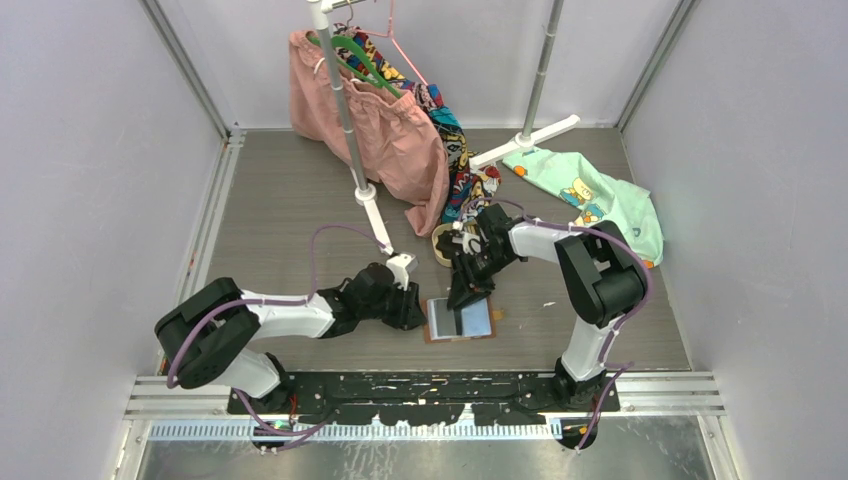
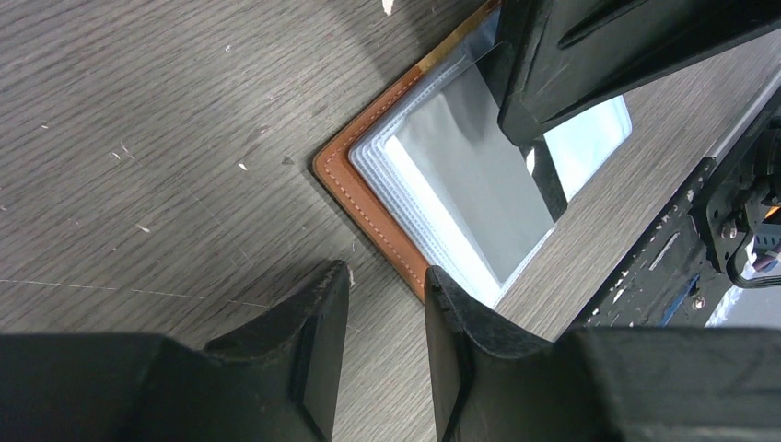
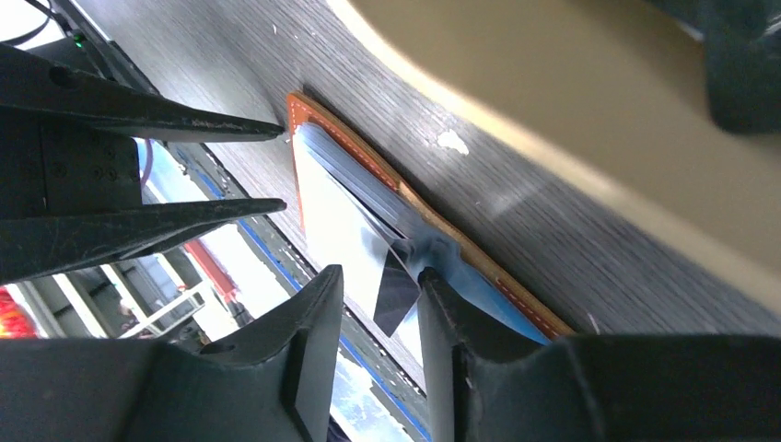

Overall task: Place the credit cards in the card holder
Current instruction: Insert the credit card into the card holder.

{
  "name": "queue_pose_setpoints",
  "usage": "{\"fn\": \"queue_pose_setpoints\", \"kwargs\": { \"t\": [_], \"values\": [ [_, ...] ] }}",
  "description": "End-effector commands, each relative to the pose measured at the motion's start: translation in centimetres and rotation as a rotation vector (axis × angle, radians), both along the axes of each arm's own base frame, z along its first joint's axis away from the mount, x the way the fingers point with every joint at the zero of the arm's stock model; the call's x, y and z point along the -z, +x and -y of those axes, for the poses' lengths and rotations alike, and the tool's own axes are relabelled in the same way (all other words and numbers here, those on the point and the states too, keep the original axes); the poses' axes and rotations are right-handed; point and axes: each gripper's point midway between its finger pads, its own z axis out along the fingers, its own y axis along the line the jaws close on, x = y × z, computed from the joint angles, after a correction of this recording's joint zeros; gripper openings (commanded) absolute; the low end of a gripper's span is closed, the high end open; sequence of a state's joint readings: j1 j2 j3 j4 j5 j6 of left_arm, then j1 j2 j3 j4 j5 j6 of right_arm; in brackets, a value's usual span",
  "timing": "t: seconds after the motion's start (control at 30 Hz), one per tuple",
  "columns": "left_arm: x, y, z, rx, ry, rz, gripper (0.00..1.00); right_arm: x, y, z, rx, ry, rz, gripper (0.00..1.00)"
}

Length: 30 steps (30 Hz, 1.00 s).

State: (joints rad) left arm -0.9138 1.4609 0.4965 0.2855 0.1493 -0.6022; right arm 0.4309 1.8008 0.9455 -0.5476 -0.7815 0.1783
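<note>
The card holder (image 1: pixel 460 320) lies open on the table, tan-brown leather with clear sleeves; it also shows in the left wrist view (image 2: pixel 368 198) and the right wrist view (image 3: pixel 341 147). My right gripper (image 3: pixel 379 273) is open and low over its pockets, one fingertip (image 3: pixel 433 281) touching a sleeve. A dark credit card (image 3: pixel 398 293) juts from the sleeve between the jaws, held by neither; in the left wrist view it (image 2: pixel 550 184) is a dark strip. My left gripper (image 2: pixel 387 273) is open and empty at the holder's left edge. Other cards are hidden.
An oval beige tray (image 1: pixel 441 243) sits just beyond the holder, mostly covered by my right arm; it fills the top of the right wrist view (image 3: pixel 553 92). A clothes rack base (image 1: pixel 370 200), pink cloth (image 1: pixel 380 130) and a green garment (image 1: pixel 590 195) lie at the back.
</note>
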Motion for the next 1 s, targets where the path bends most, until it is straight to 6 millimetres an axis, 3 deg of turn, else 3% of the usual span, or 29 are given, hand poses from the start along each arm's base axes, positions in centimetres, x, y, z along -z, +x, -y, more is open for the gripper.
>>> {"fn": "queue_pose_setpoints", "kwargs": {
  "t": [0.0, 0.33, 0.77, 0.97],
  "values": [
    [0.9, -0.6, -1.2, -0.015, 0.033, -0.014, 0.38, -2.0, 1.2, 0.2, -0.039, -0.005, 0.110, 0.43],
    [0.0, -0.5, -0.9, -0.015, 0.001, 0.000, 0.38, -3.3, 2.1, 1.4, -0.085, -0.067, 0.231, 0.55],
    [-0.6, -0.4, -0.3, -0.012, -0.029, 0.002, 0.37, -4.1, 2.6, 2.6, -0.150, -0.123, 0.337, 0.57],
    [-0.9, -0.3, -0.1, -0.012, -0.040, 0.005, 0.37, -4.7, 2.9, 3.2, -0.214, -0.148, 0.423, 0.66]
  ]
}}
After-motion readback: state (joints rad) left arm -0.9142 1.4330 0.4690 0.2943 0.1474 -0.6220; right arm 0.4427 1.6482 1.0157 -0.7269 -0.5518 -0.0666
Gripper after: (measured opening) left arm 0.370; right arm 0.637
